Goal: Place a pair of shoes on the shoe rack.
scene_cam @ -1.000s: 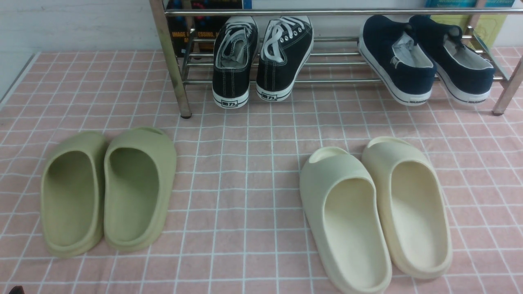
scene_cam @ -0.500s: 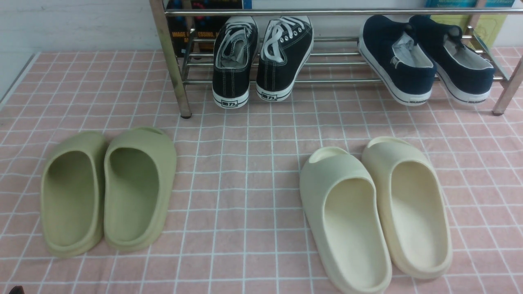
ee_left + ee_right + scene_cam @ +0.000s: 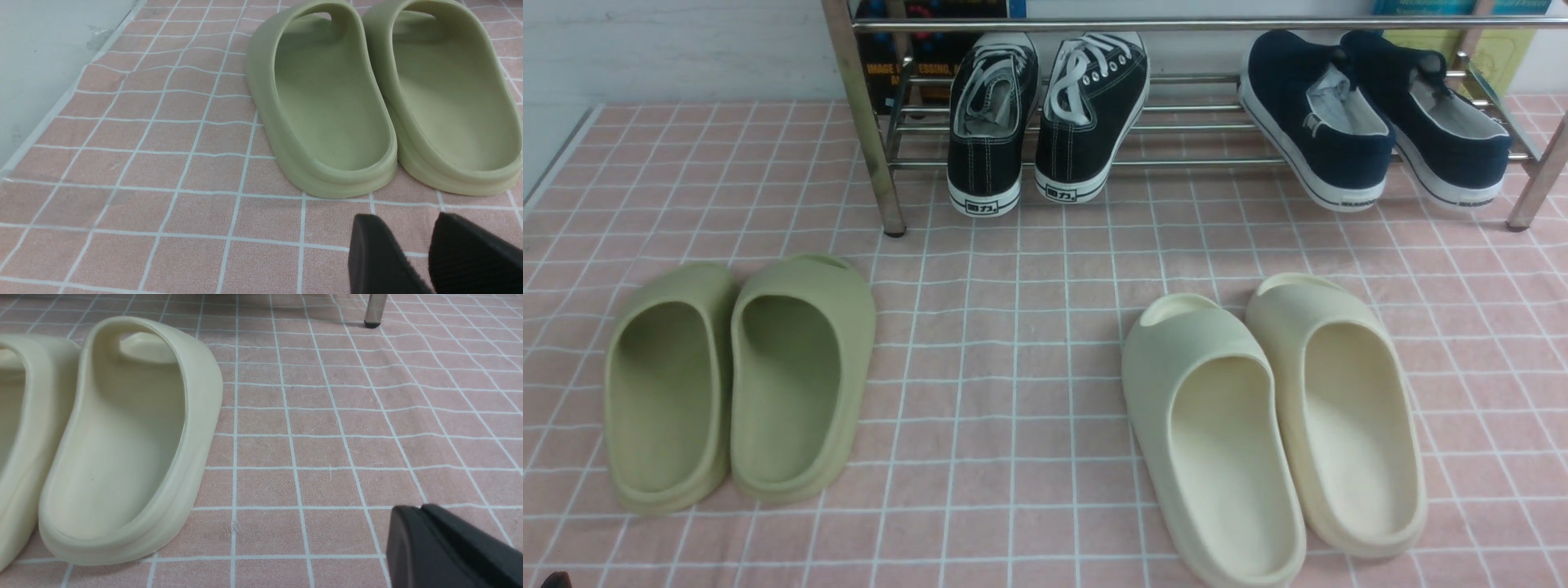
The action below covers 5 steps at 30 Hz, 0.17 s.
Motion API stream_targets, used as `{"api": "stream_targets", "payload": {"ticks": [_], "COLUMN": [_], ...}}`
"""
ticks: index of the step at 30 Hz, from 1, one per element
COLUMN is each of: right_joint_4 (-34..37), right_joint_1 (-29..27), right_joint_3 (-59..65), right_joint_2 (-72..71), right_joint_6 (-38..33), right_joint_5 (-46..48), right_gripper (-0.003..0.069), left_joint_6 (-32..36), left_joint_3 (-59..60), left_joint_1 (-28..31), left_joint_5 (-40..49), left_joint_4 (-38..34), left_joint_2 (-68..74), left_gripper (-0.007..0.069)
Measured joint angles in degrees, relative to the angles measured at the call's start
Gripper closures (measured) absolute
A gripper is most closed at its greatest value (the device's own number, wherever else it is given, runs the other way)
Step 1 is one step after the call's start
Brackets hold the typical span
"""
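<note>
Nearest the robot's edge of the table [image 3: 1029, 425], both arms sit low and pulled back. The left end effector [image 3: 425, 253] hovers over the pink checked cloth just short of the heels of the green slides [image 3: 331, 110], its 2 dark fingers slightly apart with a narrow gap between them and nothing in it. The right end effector [image 3: 445, 547] hovers beside the cream slides [image 3: 122, 437], toward the right edge of the table; its fingers look pressed together and empty. Only a dark tip of the left one shows in the front view. Further out, the green slides [image 3: 739, 380] lie toward the left edge and the cream slides [image 3: 1274, 425] right of centre, each pair side by side and untouched. At the far edge stands the shoe rack [image 3: 866, 131]. On its lower tubes sit the black lace-up sneakers [image 3: 1045, 122] near its left leg and the pair of shoes [image 3: 1372, 122], navy slip-ons, at its right end, angled, heels toward the robot and overhanging the front tube. Judging from this, the placing step looks finished and both arms are parked. The next move calls for little: at most a check that the 2 navy shoes rest steadily on the tubes.
</note>
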Motion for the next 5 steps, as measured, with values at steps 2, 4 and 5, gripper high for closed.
{"api": "stream_targets", "payload": {"ticks": [2, 4, 5], "right_joint_4": [0.0, 0.0, 0.0], "right_joint_1": [0.0, 0.0, 0.0], "right_joint_3": [0.0, 0.0, 0.0], "right_joint_2": [0.0, 0.0, 0.0], "right_joint_6": [0.06, 0.11, 0.11], "right_joint_5": [0.0, 0.0, 0.0], "right_gripper": [0.0629, 0.0629, 0.0628], "left_joint_6": [0.0, 0.0, 0.0], "left_joint_3": [0.0, 0.0, 0.0], "left_joint_1": [0.0, 0.0, 0.0], "left_joint_5": [0.0, 0.0, 0.0], "left_joint_4": [0.0, 0.0, 0.0], "left_joint_2": [0.0, 0.0, 0.0], "left_gripper": [0.0385, 0.0385, 0.0385]}}
